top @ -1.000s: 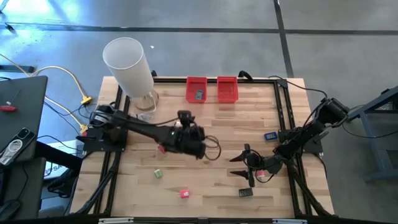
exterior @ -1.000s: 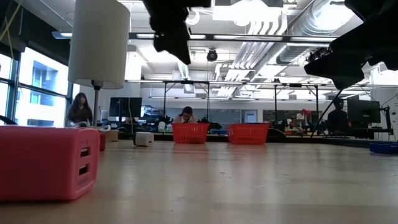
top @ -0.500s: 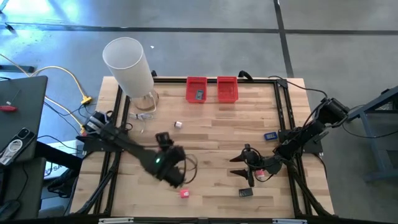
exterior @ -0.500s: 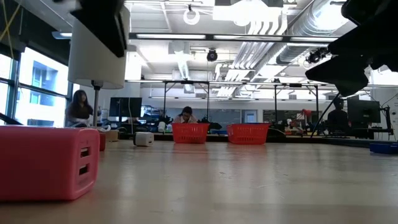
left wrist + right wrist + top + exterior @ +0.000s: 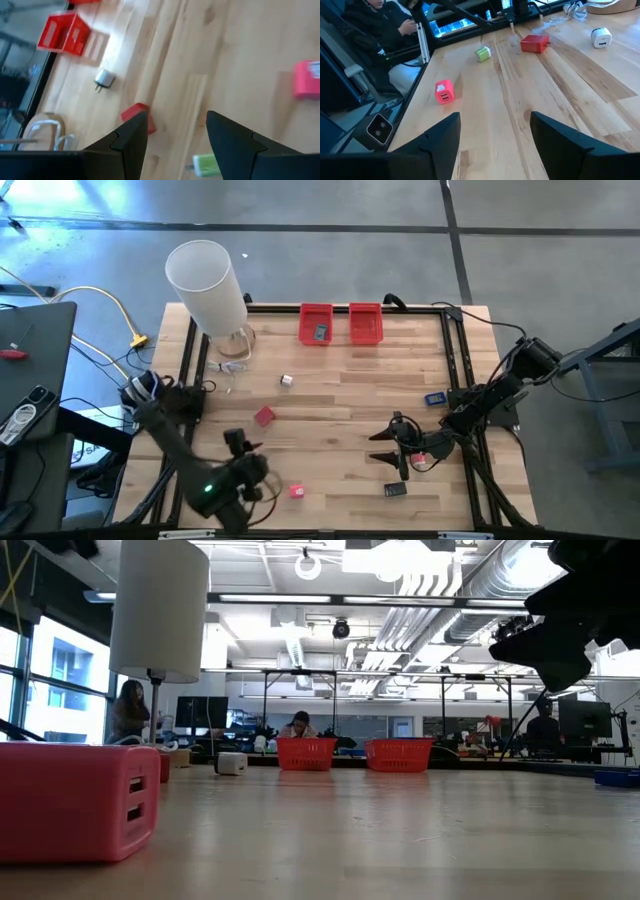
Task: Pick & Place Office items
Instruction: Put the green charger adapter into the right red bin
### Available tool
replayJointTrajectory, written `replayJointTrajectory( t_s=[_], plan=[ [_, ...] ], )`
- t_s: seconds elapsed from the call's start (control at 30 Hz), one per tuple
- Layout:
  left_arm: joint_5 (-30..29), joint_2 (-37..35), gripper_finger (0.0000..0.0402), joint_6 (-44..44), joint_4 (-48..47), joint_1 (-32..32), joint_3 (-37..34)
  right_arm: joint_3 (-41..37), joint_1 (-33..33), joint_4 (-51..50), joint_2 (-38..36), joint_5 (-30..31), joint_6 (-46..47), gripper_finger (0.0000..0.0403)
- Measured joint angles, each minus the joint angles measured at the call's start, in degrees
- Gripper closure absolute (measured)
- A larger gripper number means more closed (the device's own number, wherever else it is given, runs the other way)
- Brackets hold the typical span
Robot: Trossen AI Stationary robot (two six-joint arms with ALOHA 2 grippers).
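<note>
Office items: spread loose over the worktop (image 5: 340, 395), none in either tool. White plug (image 5: 287, 380) and red block (image 5: 264, 416) toward the left half, pink block (image 5: 297, 491) and black piece (image 5: 395, 490) by the edge opposite the bins, blue piece (image 5: 434, 398) near the right edge, one grey piece (image 5: 320, 332) already inside the left red bin (image 5: 315, 311); right red bin (image 5: 366, 310) apparently without a piece.

Just changed: left tool (image 5: 237, 445) swung from mid-worktop back to the left corner opposite the bins, released, fingers apart and nothing between them. Probably lining up on the small pieces in that corner; no pick begun. Right tool (image 5: 395, 445) unmoved toward the right edge, likewise released and empty.

Seen in the wrist views only: green piece (image 5: 207, 165), just beside the left fingers in the left wrist view, hidden under the arm from above. Pink block (image 5: 75, 800) large in the low view, socket holes showing, bins far behind. From the right wrist view, a person (image 5: 385, 30) seated beyond the worktop edge.
</note>
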Motion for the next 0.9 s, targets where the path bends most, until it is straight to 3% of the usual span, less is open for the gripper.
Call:
replayJointTrajectory(
  t_s=[0.33,0.53,0.9],
  plan=[
    [-1.12,0.0,0.0211,-6.35,1.03,-7.73,0.0,0.0,0.07,0.11,0.0,-0.21,2.94,0.0174],
    [-3.21,-0.02,0.0211,-6.61,2.89,-9.21,0.0,0.0,0.63,0.11,0.02,-0.22,2.99,0.0174],
    [-2.72,-0.13,0.0211,1.36,16.96,-9.17,-4.66,0.0,1.03,0.08,0.02,-0.22,2.84,0.0174]
  ],
)
